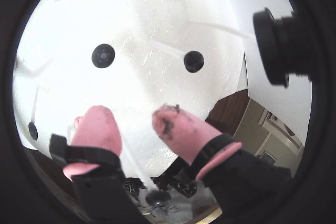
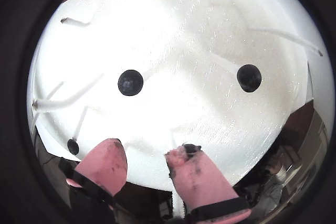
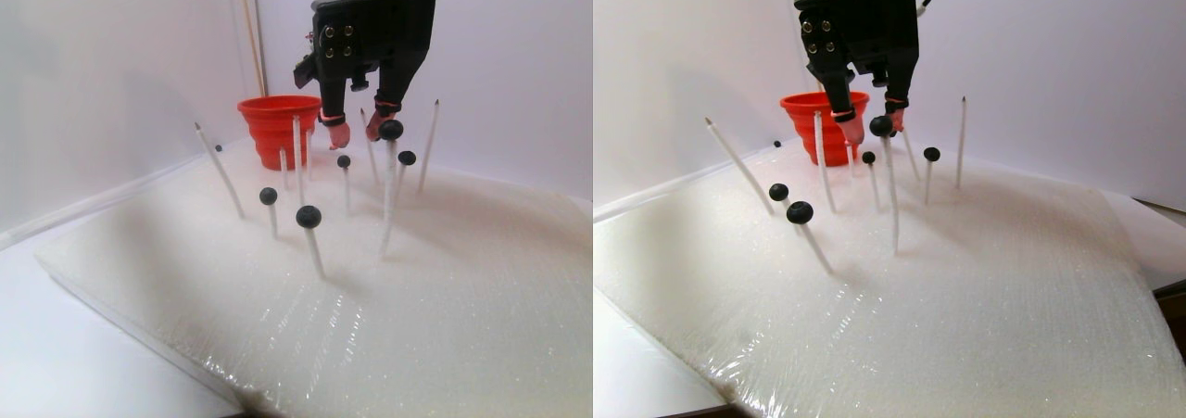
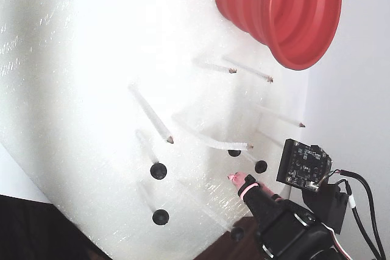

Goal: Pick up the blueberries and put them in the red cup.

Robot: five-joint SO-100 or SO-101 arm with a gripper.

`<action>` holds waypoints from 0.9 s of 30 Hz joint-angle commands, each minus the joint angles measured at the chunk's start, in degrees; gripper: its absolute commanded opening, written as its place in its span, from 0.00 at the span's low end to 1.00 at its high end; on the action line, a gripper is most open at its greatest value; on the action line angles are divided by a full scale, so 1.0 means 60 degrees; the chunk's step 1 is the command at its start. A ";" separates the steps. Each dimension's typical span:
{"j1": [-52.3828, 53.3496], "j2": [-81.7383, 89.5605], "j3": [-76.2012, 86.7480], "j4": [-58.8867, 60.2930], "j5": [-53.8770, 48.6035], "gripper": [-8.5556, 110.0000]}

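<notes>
A white foam sheet (image 3: 417, 279) carried the red cup (image 3: 273, 126) at its far edge and blueberries (image 3: 309, 217) spiked on white sticks (image 3: 387, 205); above them the gripper (image 3: 356, 133) hung parted, pink fingertips (image 1: 97, 127) gripping nothing

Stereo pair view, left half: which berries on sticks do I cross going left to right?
Tiny far berry → low berry → nearest berry → small berry → big berry just right of the claw. The last berry sits apart, below and right of the big one.
</notes>
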 commanded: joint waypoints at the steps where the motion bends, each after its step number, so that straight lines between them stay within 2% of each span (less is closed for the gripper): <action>1: 0.0146 -0.0015 -0.0527 -0.0249 0.0132 0.20; 27: -0.0410 -0.1465 -0.1201 -0.1597 0.0571 0.20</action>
